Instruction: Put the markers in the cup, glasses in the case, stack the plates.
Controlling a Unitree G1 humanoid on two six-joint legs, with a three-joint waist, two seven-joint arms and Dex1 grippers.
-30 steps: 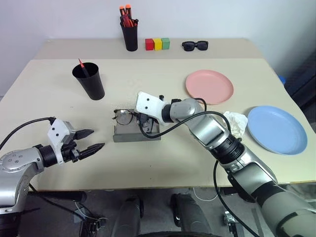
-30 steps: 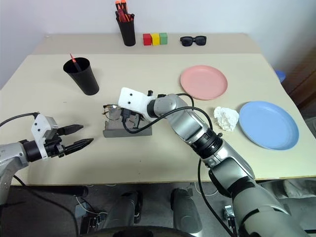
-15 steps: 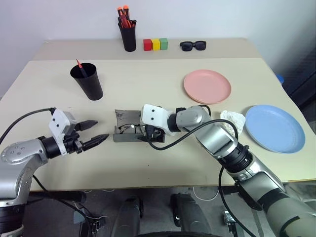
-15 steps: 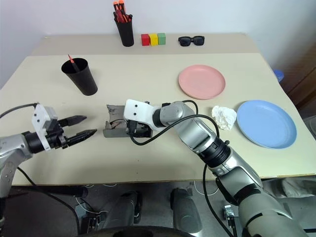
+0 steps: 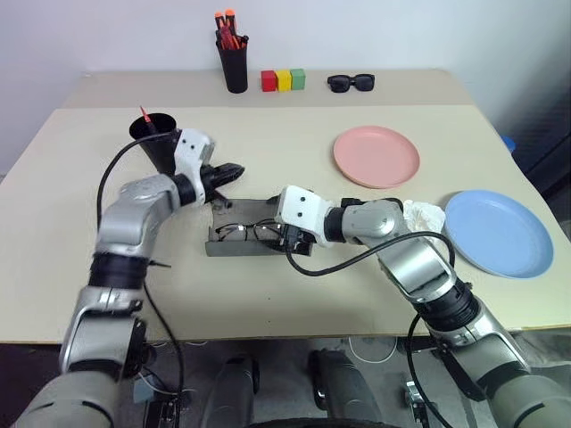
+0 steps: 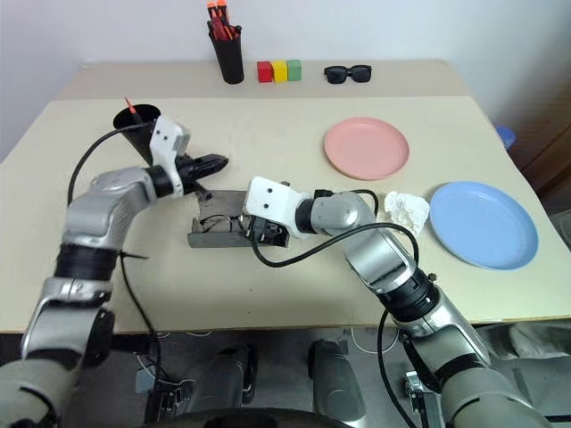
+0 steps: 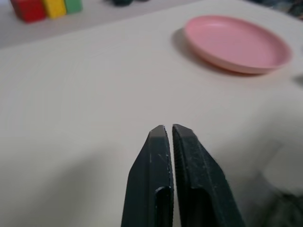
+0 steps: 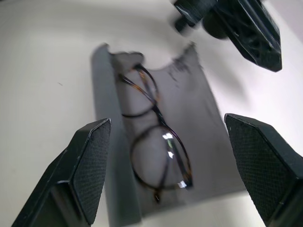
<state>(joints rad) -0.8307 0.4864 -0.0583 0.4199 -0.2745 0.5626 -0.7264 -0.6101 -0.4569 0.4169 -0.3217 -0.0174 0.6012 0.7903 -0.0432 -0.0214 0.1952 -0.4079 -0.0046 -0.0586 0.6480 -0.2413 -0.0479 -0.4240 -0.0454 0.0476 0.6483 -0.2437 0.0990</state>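
The wire-framed glasses (image 8: 156,142) lie inside the open grey case (image 5: 239,242) at the table's middle. My right gripper (image 8: 165,123) hovers over the right end of the case, open, its fingers spread wide on either side of the glasses and holding nothing. My left gripper (image 5: 230,170) is shut and empty, just behind the case's raised lid and right of the black cup (image 5: 159,143). A red marker (image 5: 144,116) sticks out of that cup. The pink plate (image 5: 376,156) sits at mid right and the light blue plate (image 5: 498,234) at the far right, apart from each other.
A crumpled white tissue (image 5: 425,214) lies between the plates. Along the back stand a black pen holder (image 5: 234,64) with orange-tipped pens, three coloured blocks (image 5: 284,79) and dark sunglasses (image 5: 351,83). Bare tabletop (image 5: 268,294) lies in front of the case.
My right gripper opened, let go of the glasses in the case and drew back to the right. My left arm swung from the front left to behind the case and shut its fingers.
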